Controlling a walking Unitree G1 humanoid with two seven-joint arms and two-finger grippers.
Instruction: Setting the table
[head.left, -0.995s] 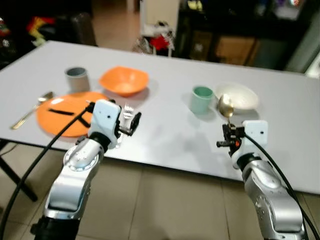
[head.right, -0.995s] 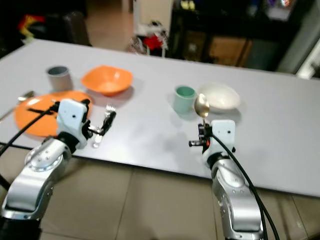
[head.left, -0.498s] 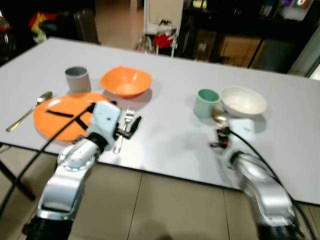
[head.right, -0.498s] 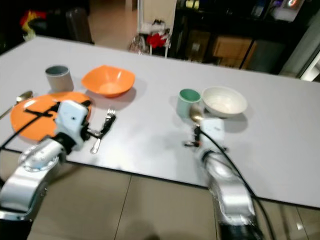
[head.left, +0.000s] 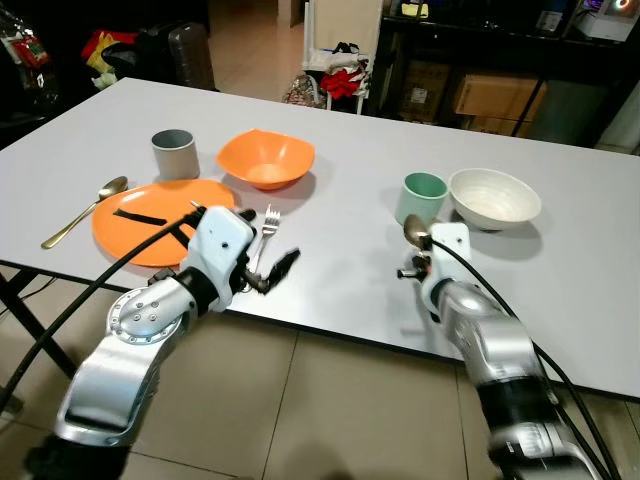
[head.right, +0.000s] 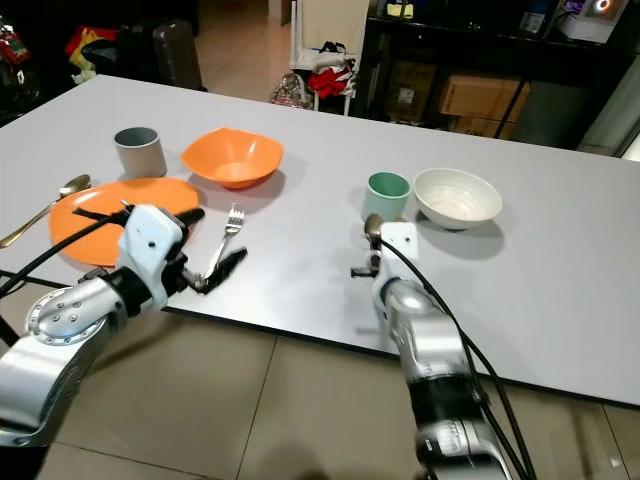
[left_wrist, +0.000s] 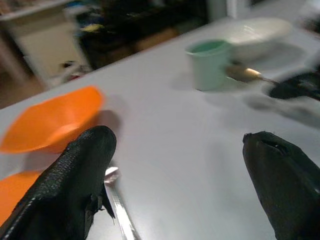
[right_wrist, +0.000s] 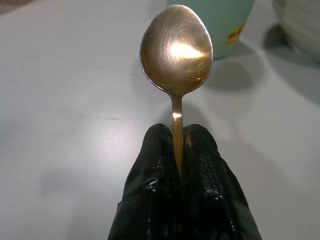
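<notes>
Right wrist view: right pincer (right_wrist: 179, 150) clamps a spoon (right_wrist: 176, 50) before a mint cup (right_wrist: 220, 15) bearing illegible orange lettering; left pincer (left_wrist: 180, 185) gapes.

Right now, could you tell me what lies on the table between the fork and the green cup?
Nothing: in the left eye view, the stretch of table between the fork and the green cup is bare.

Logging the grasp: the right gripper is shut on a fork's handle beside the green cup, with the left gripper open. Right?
Not a fork: the right gripper is shut on a gold metal spoon, clear in the right wrist view. The mint green cup and open left gripper are right.
</notes>
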